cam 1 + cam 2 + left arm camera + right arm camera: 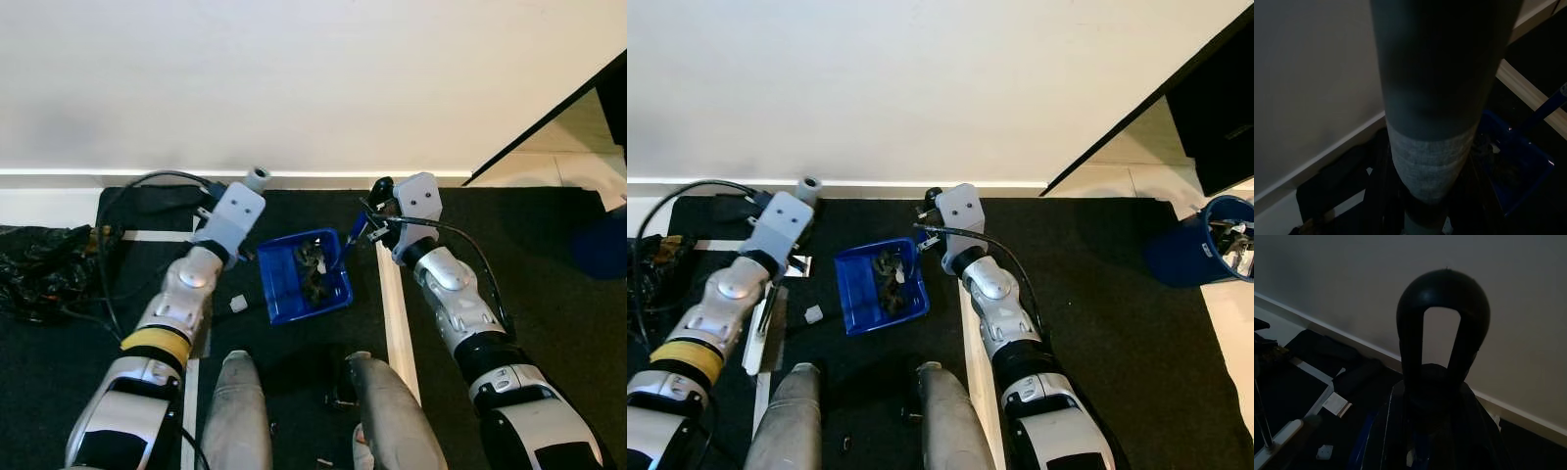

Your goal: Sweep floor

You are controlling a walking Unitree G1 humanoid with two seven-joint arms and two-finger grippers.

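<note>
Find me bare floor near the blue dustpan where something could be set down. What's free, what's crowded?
Free: the black mat right of the right arm, toward the blue bin. Also a narrow strip between the blue dustpan and the baseboard. Crowded: left of the dustpan, with a small white scrap, cables and a black bag; near edge blocked by the robot's legs.

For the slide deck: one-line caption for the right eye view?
Both arms over black mat: right gripper on blue dustpan handle, left gripper on grey pole, debris inside pan.
</note>
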